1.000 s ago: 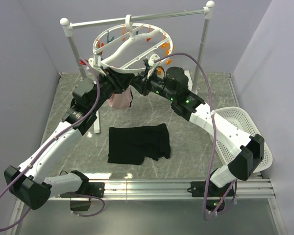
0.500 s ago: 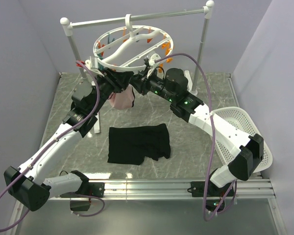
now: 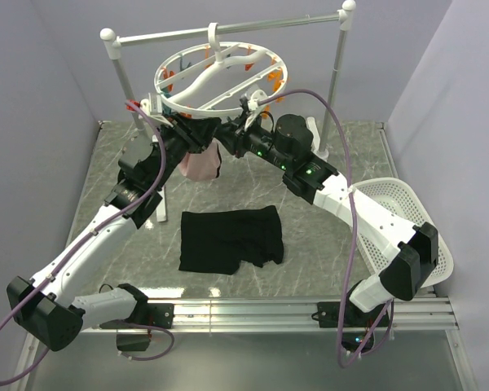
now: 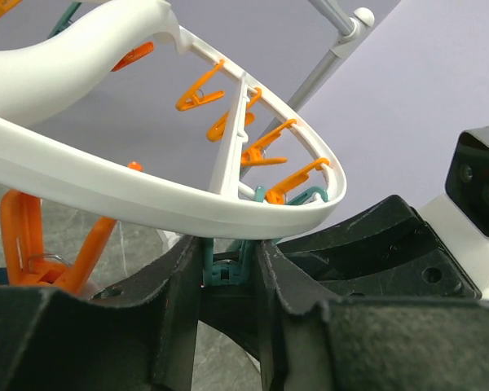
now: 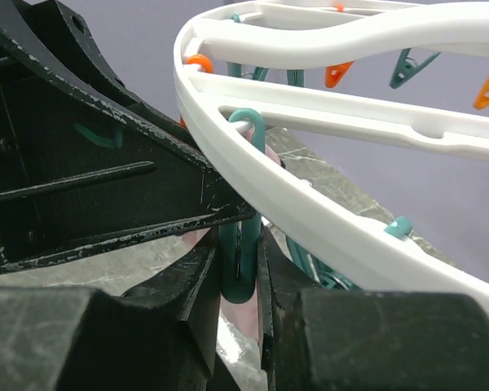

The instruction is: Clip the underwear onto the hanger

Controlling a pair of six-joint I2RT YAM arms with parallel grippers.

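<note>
The black underwear (image 3: 231, 239) lies flat on the table, in front of both arms and apart from both grippers. The white round hanger (image 3: 220, 77) hangs by its hook from the rail, with orange and teal clothespins around its rim. My left gripper (image 3: 197, 134) is under the hanger's near rim (image 4: 147, 187), shut on a teal clothespin (image 4: 226, 265). My right gripper (image 3: 235, 134) is just to its right under the same rim (image 5: 350, 236), shut on a teal clothespin (image 5: 241, 261) that hooks over the rim. The two grippers nearly touch.
A small pink garment (image 3: 200, 165) hangs below the hanger's near rim, between the grippers. The white-and-silver rail stand (image 3: 228, 31) spans the back. A white basket (image 3: 399, 204) stands at the right. Grey walls close in on both sides.
My left gripper has hardly moved. The right arm and the underwear have not moved.
</note>
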